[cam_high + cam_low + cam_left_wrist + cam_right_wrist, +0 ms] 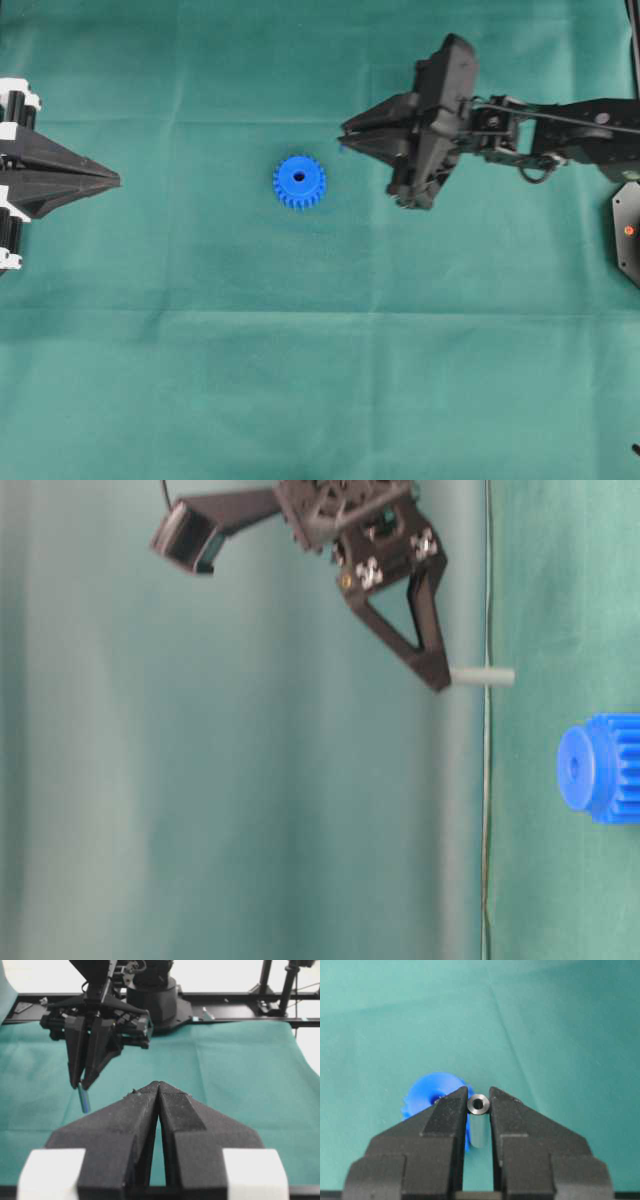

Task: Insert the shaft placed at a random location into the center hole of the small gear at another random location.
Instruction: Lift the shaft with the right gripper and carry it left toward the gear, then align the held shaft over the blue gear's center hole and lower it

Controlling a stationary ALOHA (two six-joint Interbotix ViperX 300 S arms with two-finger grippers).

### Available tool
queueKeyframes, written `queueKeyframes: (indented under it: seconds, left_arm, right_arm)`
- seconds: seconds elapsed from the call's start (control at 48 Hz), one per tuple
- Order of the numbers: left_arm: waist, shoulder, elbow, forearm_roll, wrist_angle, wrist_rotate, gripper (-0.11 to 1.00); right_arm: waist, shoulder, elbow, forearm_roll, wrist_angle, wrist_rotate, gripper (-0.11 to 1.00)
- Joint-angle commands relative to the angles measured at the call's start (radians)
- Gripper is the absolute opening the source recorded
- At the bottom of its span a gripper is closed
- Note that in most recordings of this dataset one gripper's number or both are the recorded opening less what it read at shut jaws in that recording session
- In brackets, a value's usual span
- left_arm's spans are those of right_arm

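Observation:
The small gear is bright blue and lies flat on the green cloth, its center hole facing up. My right gripper is shut on the shaft, a short grey pin held upright between the fingertips. It hovers above the cloth, to the right of the gear and a little further back. In the table-level view the shaft sticks out from the fingertips toward the cloth, off to one side of the gear. In the right wrist view the gear is partly hidden behind one finger. My left gripper is shut and empty at the left edge.
A black device with a red light sits at the right edge. The right arm's base and a black frame rail stand at the far end of the cloth. Green cloth covers the table.

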Motion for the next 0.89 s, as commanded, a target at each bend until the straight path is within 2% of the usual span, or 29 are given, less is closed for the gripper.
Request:
queueKeyframes:
  seconds: [0.0,0.479,0.874]
  left_arm:
    - [-0.002,0.008,-0.021,0.002,-0.005,-0.002,0.0]
    - [-0.003,0.008,-0.023,0.002,-0.005,-0.005,0.0]
    - [-0.003,0.008,-0.021,0.002,-0.005,-0.005,0.0]
  right_arm:
    - [0.015,0.011,-0.06,0.002,0.011,0.005,0.13]
    - [0.058,0.097,-0.186,0.005,0.041,0.006,0.13]
    - [0.061,0.112,-0.198,0.006,0.058,0.006,0.13]
